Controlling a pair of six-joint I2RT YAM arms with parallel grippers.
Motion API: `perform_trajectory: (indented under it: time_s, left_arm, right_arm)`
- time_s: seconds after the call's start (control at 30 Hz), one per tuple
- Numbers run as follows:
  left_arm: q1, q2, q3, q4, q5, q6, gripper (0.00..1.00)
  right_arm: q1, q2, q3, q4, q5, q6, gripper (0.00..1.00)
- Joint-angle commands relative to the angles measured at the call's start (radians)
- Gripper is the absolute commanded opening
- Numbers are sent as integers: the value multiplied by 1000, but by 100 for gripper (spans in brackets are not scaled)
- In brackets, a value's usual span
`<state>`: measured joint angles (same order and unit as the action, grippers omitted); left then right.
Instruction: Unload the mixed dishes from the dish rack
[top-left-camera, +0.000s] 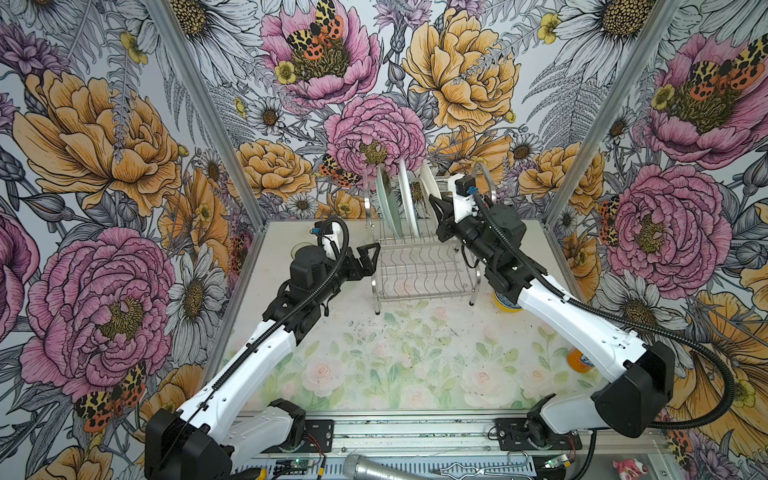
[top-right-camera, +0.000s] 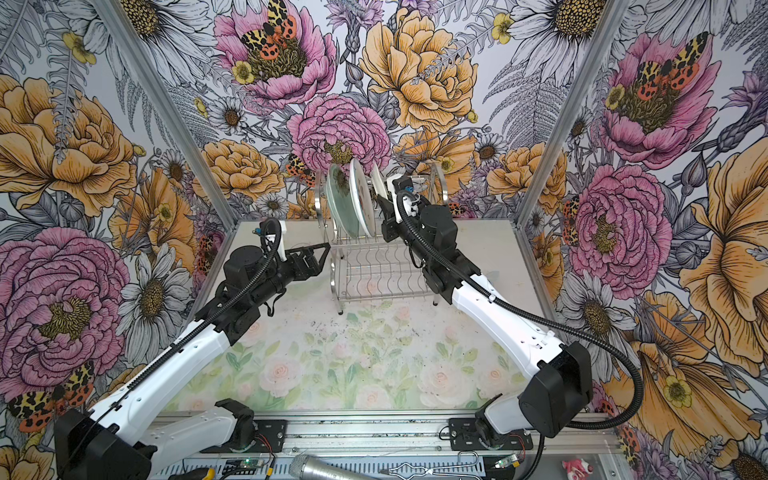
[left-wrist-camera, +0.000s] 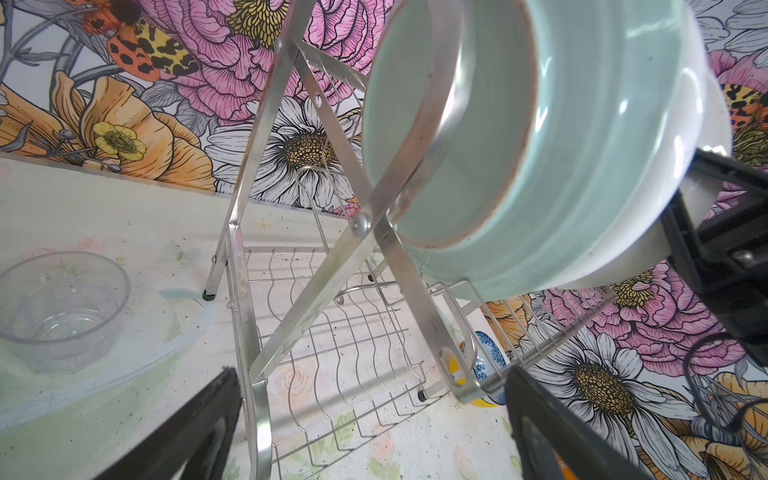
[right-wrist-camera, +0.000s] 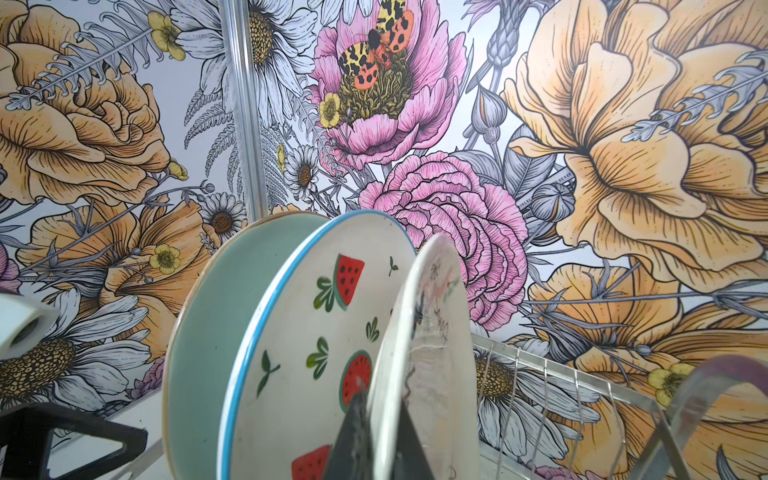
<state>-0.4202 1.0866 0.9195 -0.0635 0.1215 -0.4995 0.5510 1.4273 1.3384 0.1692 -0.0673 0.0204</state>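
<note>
Floral-papered walls (top-left-camera: 104, 145) behind. Cream round plate (right-wrist-camera: 428, 332), slotted upright in chrome wire dish rack (top-left-camera: 419, 266), is pinched by right gripper (right-wrist-camera: 382, 440) for lifting; left gripper (top-left-camera: 372, 258) is held wide open, empty.

Looking down from high in both top views. Close up from each wrist, at one dish rack (left-wrist-camera: 360, 224) (right-wrist-camera: 681, 399).

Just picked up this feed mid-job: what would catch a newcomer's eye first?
The loud floral wallpaper covering the walls, then the chrome dish rack at back centre with three plates on edge on its upper tier. The right gripper is shut on the rightmost, cream plate, while the left gripper hangs open at the rack's left side.
</note>
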Motion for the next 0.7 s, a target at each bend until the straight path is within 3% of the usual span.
perform_trajectory:
  time_s: [0.0,0.47,0.57,0.67]
  left_arm:
    - [12,-27,-19,-4,2,-11,99]
    - [14,-30,-27,-5,-4,-10,99]
    - [14,-26,-27,-3,-1,-12,99]
    - [15,-24,-24,0,1,-14,99]
  right_arm:
    - [5,-41,93,124,-12,-33,0]
    - [1,-38,35,88,47,24,1]
    - [1,-43,13,82,56,39,23]
    - [1,-49,-9,79,69,49,31]
